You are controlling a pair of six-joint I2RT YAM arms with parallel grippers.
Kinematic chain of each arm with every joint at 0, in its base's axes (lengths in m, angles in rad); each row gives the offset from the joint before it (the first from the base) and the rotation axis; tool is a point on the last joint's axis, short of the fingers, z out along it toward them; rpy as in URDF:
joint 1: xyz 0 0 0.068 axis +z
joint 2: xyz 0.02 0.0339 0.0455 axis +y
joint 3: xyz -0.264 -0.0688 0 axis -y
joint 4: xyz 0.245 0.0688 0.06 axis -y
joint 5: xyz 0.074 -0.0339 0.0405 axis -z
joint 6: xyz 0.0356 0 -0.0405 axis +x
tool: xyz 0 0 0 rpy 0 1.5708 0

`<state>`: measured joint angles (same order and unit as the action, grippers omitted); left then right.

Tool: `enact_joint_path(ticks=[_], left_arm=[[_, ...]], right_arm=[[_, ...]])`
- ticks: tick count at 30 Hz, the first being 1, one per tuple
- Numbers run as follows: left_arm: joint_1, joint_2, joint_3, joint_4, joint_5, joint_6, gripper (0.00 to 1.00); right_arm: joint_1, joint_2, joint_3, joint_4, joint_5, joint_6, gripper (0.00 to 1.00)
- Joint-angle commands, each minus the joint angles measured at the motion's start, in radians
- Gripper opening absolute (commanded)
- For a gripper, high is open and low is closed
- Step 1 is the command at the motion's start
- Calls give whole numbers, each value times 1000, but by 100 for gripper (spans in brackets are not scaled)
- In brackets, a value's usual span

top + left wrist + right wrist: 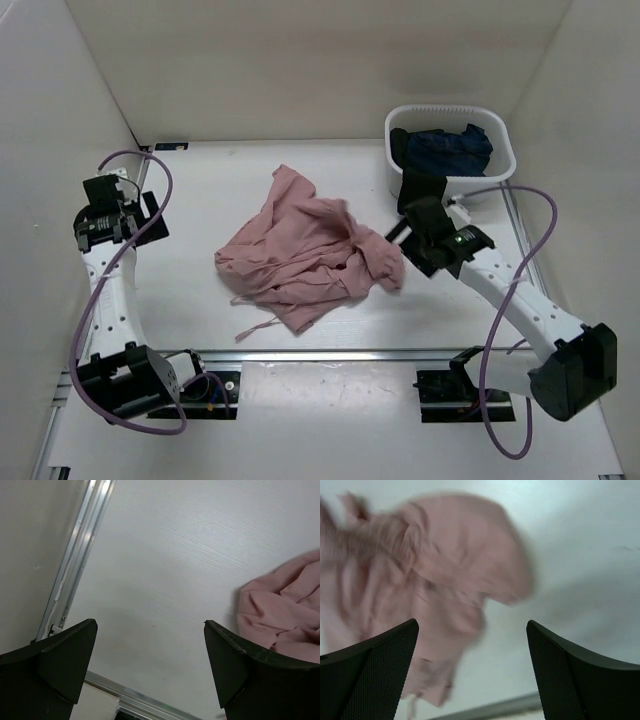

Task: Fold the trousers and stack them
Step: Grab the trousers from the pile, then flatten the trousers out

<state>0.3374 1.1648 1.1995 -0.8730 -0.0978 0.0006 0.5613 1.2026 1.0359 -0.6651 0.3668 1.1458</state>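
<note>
Two open, empty pincers: left gripper (pixel 150 625), right gripper (pixel 472 624). Crumpled dusty-pink thin-fabric trousers (pixel 305 250) sat heaped; waist probably by the loose drawstring (pixel 255 325), so I'd have spread them flat first.

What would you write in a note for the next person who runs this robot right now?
Left gripper: open, holding nothing, over bare table to the left of the trousers.
Right gripper: open, nothing between its fingers, by the right edge of the trousers.
Trousers: a crumpled pink heap in the middle of the table.
White basket: far right, with a dark navy garment inside.
Done: no fold yet.
Left: spread the trousers flat, fold them, then stack them.
</note>
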Motion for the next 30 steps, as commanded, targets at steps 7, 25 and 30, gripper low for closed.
enact_joint_path(ticks=[7, 25, 30], left_arm=[[-200, 73, -113, -90, 55, -1, 99], [-684, 430, -210, 174, 5, -1, 73], [-684, 486, -199, 174, 90, -1, 14]], right_arm=[[52, -156, -100, -225, 118, -166, 92], [-58, 297, 84, 65, 182, -302, 99], [-115, 486, 151, -5, 172, -322, 95]])
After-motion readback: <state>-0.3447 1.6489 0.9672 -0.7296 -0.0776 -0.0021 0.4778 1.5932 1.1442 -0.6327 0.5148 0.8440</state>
